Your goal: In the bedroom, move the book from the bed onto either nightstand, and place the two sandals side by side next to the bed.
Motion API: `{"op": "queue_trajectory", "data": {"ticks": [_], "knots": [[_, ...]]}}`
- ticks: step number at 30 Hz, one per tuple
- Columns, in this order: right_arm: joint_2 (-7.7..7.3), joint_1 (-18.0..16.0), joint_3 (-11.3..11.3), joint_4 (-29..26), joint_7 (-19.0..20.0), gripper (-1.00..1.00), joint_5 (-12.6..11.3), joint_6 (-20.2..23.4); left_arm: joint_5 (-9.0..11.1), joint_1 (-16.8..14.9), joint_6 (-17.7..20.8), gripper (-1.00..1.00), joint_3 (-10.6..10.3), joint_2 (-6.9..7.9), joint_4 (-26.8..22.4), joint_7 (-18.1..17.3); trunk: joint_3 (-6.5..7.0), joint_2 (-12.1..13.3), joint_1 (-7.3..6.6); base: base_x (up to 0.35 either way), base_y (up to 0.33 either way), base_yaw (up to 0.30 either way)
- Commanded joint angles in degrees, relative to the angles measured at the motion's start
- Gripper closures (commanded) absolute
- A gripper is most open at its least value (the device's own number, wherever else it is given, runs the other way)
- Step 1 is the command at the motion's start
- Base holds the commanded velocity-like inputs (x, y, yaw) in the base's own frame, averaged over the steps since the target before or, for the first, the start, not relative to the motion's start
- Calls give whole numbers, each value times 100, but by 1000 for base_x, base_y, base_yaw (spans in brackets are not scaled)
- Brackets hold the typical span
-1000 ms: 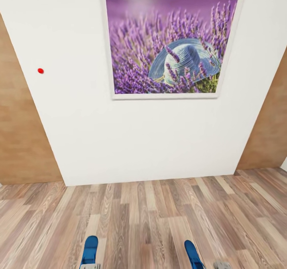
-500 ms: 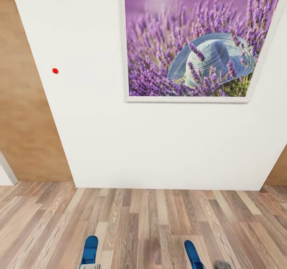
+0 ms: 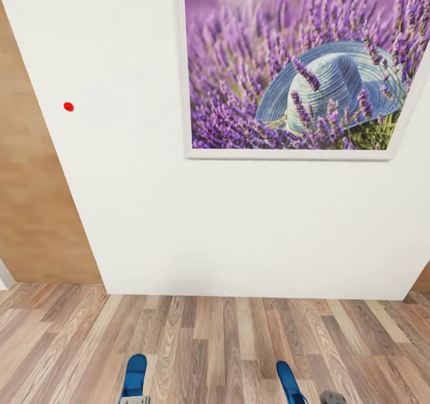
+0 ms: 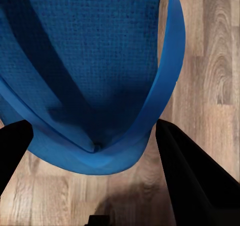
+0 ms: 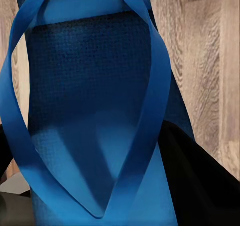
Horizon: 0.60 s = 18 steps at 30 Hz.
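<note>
While each gripper clamps a sandal (image 4: 95,70), wall (image 3: 239,230) looms near.

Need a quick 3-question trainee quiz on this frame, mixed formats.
1. True or false: the wall ahead carries a framed picture of lavender and a blue hat.
2. Multiple choice: what does each tool hold? A) a book B) a blue sandal C) nothing
3. Fill in: the small dot on the wall, left of the picture, is ____.

Key:
1. True.
2. B. The left tool has its dark fingers either side of the left sandal; the right tool likewise holds the right sandal, both over the wood floor.
3. Red.
</note>
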Motion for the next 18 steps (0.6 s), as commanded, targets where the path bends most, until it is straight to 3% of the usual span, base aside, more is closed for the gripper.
{"op": "queue_trajectory", "data": {"ticks": [1, 18], "knots": [[-2, -4, 35, -4, 12, 100, -69, 43, 60, -5, -20, 100, -48, 3, 6, -19, -6, -3, 3, 333, 0, 0], [-2, -5, 35, -4, 12, 100, -69, 42, 60, -4, -21, 100, -48, -1, 6, -21, -6, -3, 3, 333, 0, 0]]}}
